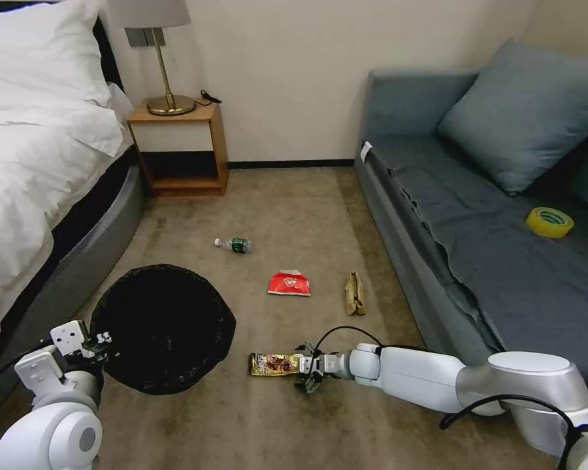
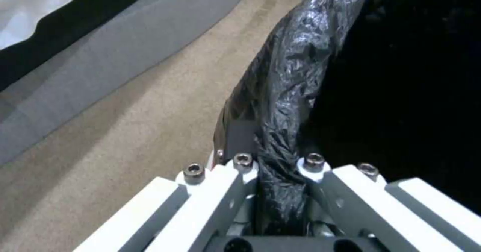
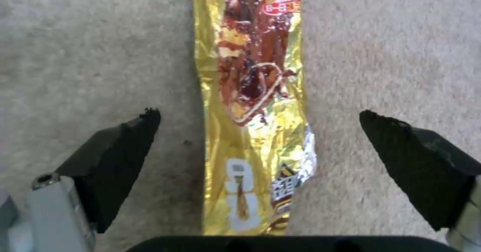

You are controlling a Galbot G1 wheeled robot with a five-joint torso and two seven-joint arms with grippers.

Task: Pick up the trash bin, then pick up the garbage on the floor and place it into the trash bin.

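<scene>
The right gripper (image 3: pixel 258 146) stood wide open low over the carpet, its black fingers (image 3: pixel 120 158) on either side of the brown-gold wrapper (image 3: pixel 253 105), which lay flat between them, not yet gripped. The left gripper (image 2: pixel 278 192) was clamped on the bagged rim of the trash bin (image 1: pixel 163 326). Beyond the wrapper, the red packet (image 1: pixel 289 283), paper bag (image 1: pixel 354 293) and bottle (image 1: pixel 234 245) lay uncollected: bin in hand, apparently all four items left.
</scene>
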